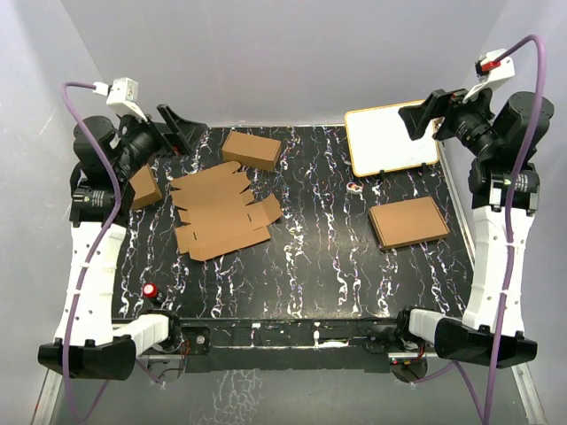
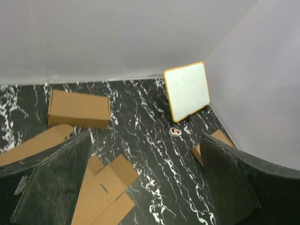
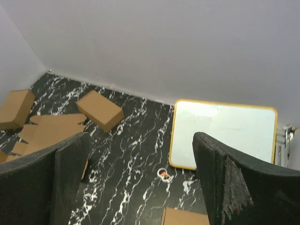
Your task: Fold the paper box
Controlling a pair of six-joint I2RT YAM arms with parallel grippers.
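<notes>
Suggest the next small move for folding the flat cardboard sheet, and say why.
Probably lower the left gripper toward the flat brown die-cut cardboard sheet. It lies unfolded on the left of the black marbled table, and both the left and the right gripper stand open, raised, holding nothing.

a robot lab cell: plain white walls (image 1: pixel 283 53) around a black marbled table (image 1: pixel 328 261)

left gripper (image 2: pixel 145 140) — jaws wide apart | paper box (image 2: pixel 105 190) flat, lower left | carton (image 2: pixel 79 108) beyond it | whiteboard (image 2: pixel 187 91) far right
</notes>
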